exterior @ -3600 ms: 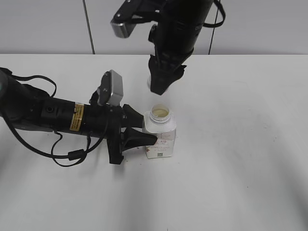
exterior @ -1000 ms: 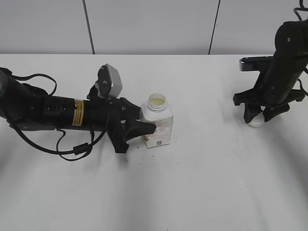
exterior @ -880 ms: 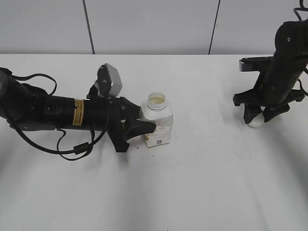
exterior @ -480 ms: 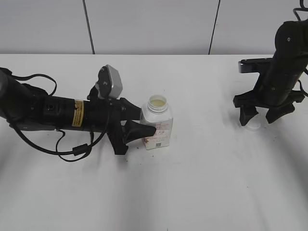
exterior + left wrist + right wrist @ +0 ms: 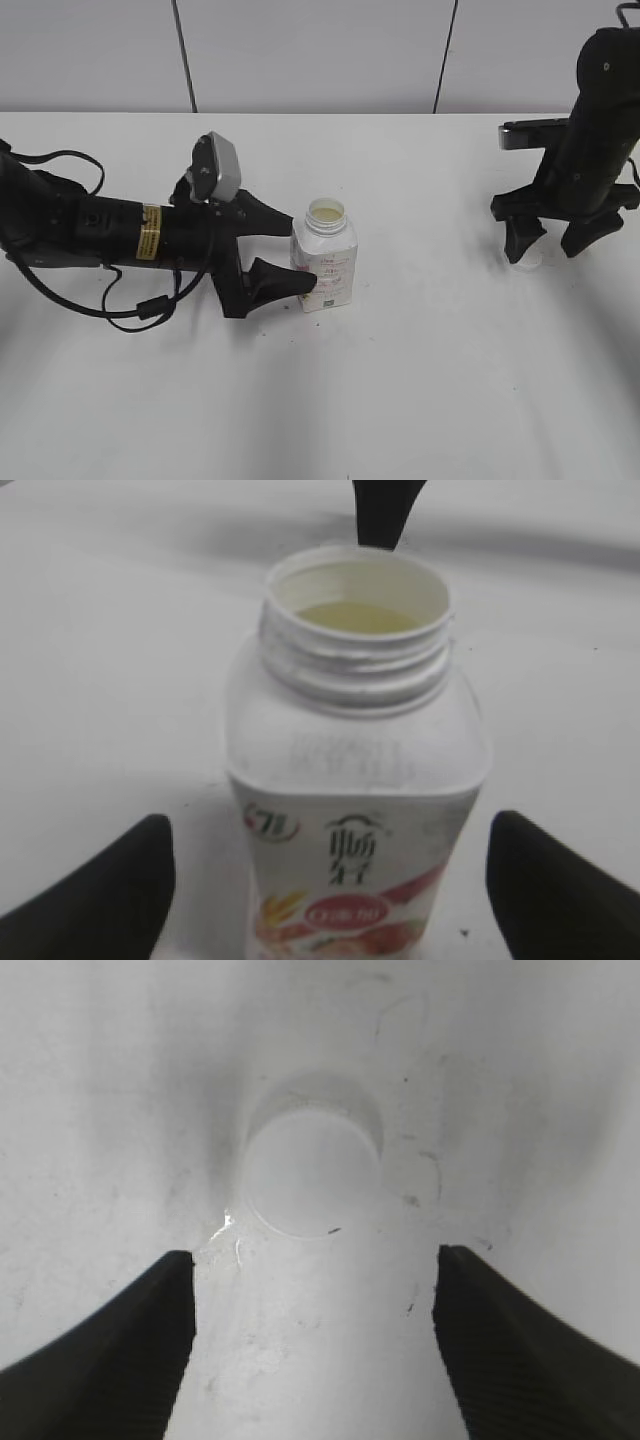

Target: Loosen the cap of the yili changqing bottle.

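The yili changqing bottle (image 5: 325, 260) stands upright mid-table with its neck open and pale liquid inside; the left wrist view shows it close up (image 5: 360, 780). My left gripper (image 5: 275, 252) is open, its fingers on either side of the bottle and apart from it (image 5: 330, 890). The white cap (image 5: 530, 262) lies flat on the table at the right, seen from above in the right wrist view (image 5: 310, 1175). My right gripper (image 5: 548, 240) is open and empty, hovering over the cap with its fingers spread (image 5: 315, 1345).
The white table (image 5: 420, 380) meets a grey panelled wall (image 5: 310, 50) at the back. The left arm's body and cables (image 5: 90, 240) lie low across the left side of the table.
My right gripper moved down, opened and let the cap go onto the table at the right. My left gripper opened wider and released the bottle.
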`<state>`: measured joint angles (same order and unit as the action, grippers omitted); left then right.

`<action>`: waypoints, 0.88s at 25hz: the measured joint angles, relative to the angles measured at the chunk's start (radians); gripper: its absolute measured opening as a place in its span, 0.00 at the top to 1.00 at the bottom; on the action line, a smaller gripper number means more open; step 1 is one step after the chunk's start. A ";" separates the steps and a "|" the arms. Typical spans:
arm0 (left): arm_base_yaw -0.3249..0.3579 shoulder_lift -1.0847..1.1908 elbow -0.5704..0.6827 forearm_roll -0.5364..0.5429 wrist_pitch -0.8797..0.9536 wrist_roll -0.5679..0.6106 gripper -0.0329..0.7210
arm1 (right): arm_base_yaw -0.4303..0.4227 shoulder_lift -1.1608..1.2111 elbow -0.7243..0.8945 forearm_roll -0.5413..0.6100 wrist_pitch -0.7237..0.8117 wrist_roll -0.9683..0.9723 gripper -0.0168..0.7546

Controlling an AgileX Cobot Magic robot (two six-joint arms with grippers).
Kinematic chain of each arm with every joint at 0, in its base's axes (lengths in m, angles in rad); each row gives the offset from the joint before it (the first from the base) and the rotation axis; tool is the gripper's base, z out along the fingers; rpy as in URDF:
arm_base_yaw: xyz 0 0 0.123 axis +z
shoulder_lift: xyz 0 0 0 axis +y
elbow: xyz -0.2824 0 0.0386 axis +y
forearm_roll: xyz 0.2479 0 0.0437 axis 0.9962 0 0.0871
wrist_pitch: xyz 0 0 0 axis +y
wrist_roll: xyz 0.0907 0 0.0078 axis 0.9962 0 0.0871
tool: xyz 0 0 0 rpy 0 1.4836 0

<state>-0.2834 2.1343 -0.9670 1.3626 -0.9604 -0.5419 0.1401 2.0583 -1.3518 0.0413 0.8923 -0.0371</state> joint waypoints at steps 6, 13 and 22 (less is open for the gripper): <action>0.099 -0.027 -0.002 0.151 -0.005 -0.031 0.18 | 0.000 -0.077 -0.009 0.000 0.018 -0.011 0.22; 0.220 -0.134 -0.003 0.232 0.009 -0.062 0.18 | 0.000 -0.153 -0.017 0.000 0.025 -0.034 0.22; 0.243 -0.371 -0.005 -0.114 0.653 -0.079 0.18 | 0.000 -0.200 -0.085 0.000 0.029 -0.038 0.22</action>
<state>-0.0400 1.7632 -0.9722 1.2489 -0.3078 -0.6210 0.1401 1.8587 -1.4364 0.0413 0.9214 -0.0754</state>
